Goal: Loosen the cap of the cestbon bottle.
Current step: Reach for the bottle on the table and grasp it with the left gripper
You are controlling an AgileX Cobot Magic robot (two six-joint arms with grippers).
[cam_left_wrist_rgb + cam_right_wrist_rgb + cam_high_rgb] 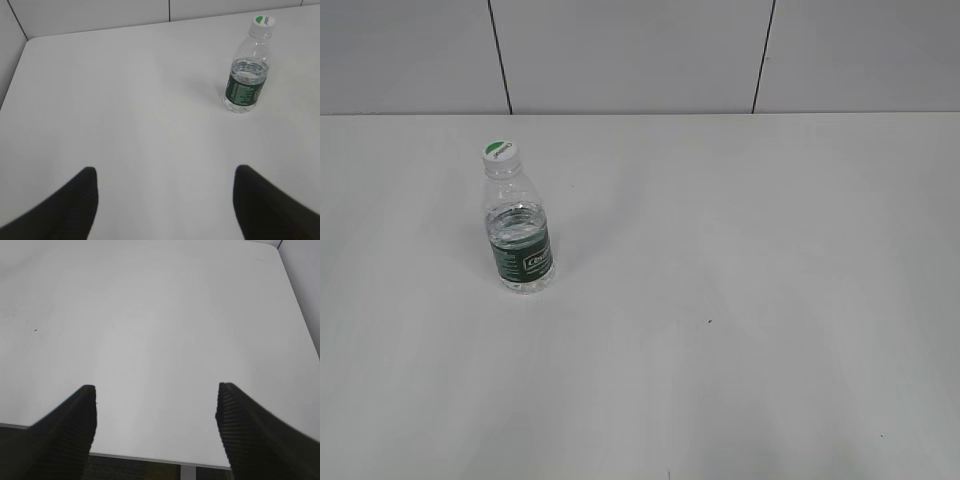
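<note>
The cestbon bottle (521, 235) stands upright on the white table, left of centre, clear with a dark green label band. Its white cap (501, 153) with a green half-circle mark sits on the neck. In the left wrist view the bottle (246, 80) is at the upper right with the cap (263, 22) on top. My left gripper (165, 172) is open and empty, well short of the bottle and to its left. My right gripper (156, 390) is open and empty over the table's near edge; the bottle is out of that view. Neither gripper shows in the exterior view.
The white table (740, 300) ends at a grey panelled wall (630, 55) behind the bottle. In the right wrist view the table's front edge (150, 459) runs just below the fingers, with a dark floor beyond it. A wall panel borders the table's left side (7, 60).
</note>
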